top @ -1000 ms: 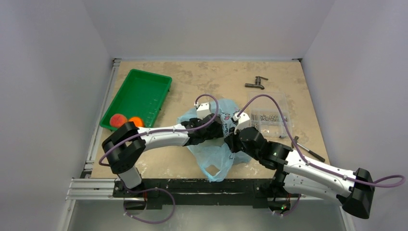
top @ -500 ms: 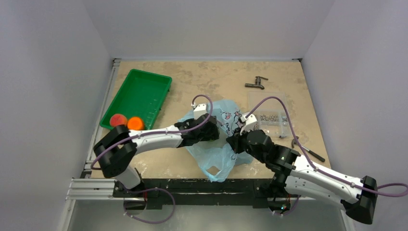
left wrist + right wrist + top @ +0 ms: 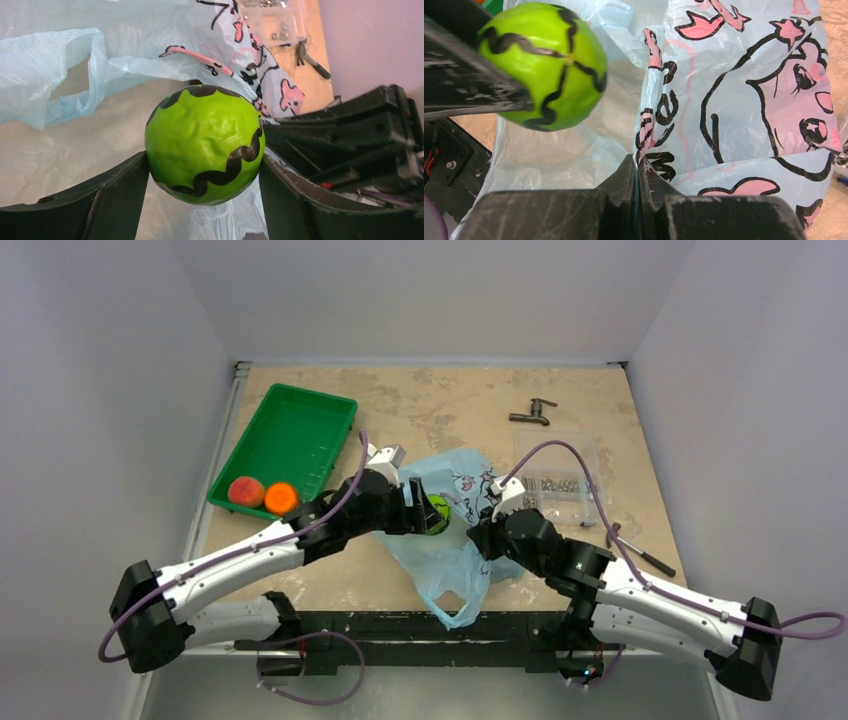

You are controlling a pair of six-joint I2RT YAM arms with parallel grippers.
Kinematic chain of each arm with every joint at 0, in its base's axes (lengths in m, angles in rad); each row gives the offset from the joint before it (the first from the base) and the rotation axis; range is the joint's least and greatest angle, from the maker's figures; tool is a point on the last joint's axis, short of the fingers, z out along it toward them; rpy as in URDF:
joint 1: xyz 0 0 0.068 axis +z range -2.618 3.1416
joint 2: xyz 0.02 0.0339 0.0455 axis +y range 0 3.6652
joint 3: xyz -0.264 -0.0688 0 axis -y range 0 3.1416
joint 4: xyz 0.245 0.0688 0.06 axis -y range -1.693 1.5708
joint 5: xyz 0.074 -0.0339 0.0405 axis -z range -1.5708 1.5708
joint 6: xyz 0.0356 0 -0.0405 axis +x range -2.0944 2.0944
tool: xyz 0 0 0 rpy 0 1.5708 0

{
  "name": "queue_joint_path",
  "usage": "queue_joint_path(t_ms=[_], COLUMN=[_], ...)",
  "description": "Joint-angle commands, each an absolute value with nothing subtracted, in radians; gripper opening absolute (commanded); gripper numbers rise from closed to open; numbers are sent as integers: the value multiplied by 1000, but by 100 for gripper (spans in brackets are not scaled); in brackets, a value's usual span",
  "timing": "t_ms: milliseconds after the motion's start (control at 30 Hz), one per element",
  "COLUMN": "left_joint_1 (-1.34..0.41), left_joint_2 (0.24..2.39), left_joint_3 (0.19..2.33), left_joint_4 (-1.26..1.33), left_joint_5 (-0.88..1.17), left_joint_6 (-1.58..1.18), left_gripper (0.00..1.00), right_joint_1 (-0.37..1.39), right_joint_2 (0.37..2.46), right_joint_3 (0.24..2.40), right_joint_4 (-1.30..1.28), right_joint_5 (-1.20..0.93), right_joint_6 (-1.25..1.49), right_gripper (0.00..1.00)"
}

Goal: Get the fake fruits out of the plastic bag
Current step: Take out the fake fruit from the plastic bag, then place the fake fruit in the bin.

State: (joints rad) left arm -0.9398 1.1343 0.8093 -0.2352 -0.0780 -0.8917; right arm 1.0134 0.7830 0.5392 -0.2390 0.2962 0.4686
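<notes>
Lying on the table [image 3: 420,400], the bag [image 3: 447,570] was the largest thing near the two pincers. Its light-blue film spread below and between them, the printed side beyond the right pincer [image 3: 487,530] and one loop handle trailing toward the arm bases. The tray [image 3: 290,435] stood to the left of the left pincer [image 3: 430,513] and farther from the bases, well apart from the bag. The box [image 3: 560,455] stood to the right of the right pincer and a little beyond it, close to the bag's edge.

The left pincer was closed on the green fruit [image 3: 204,144], one finger on each side of it, and held it over the bag, just left of the right pincer. The fruit had black wavy lines on its skin and showed bare in front of the film. I cannot tell if it was fully out of the bag's mouth. The right pincer was pressed shut on a fold of the bag, with the thin film caught between its fingers [image 3: 624,180].

The peach fruit [image 3: 245,490] and the orange fruit [image 3: 281,497] lay side by side in the near corner of the tray, to the left of the left pincer. A small tap [image 3: 533,416] lay far beyond the right pincer, past the box.
</notes>
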Motion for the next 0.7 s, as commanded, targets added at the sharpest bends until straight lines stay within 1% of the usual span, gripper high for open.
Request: queue_joint_path(t_ms=[0, 67, 200, 300, 367, 433, 500, 600, 667], left_joint_1=[-910, -894, -823, -718, -644, -565, -481, -417, -382], left_joint_2=[1035, 985, 882, 866, 882, 899, 923, 1010, 1095], left_joint_3=[812, 829, 901, 977, 1023, 1049, 1065, 1117, 1161], left_joint_4=[-318, -403, -625, -799, -870, -889, -854, -792, -768], left_joint_5=[125, 146, 57, -11, -88, -166, -221, -334, -369], left_joint_6=[-800, -772, -669, -564, -500, -442, -375, -285, -257], left_gripper=[27, 28, 29, 28, 26, 25, 26, 25, 25], right_joint_1=[1014, 1014, 1014, 1014, 1014, 1014, 1014, 1013, 1014], right_joint_2=[749, 729, 688, 679, 677, 672, 659, 642, 642], right_joint_3=[554, 550, 538, 534, 538, 537, 534, 527, 529], right_joint_4=[-215, -218, -216, -217, -224, -227, -224, -220, -224], right_joint_5=[353, 364, 382, 384, 383, 377, 369, 370, 380], right_joint_6=[474, 477, 480, 484, 485, 485, 481, 478, 480], right_gripper=[0, 0, 0, 0, 0, 0, 0, 0, 0])
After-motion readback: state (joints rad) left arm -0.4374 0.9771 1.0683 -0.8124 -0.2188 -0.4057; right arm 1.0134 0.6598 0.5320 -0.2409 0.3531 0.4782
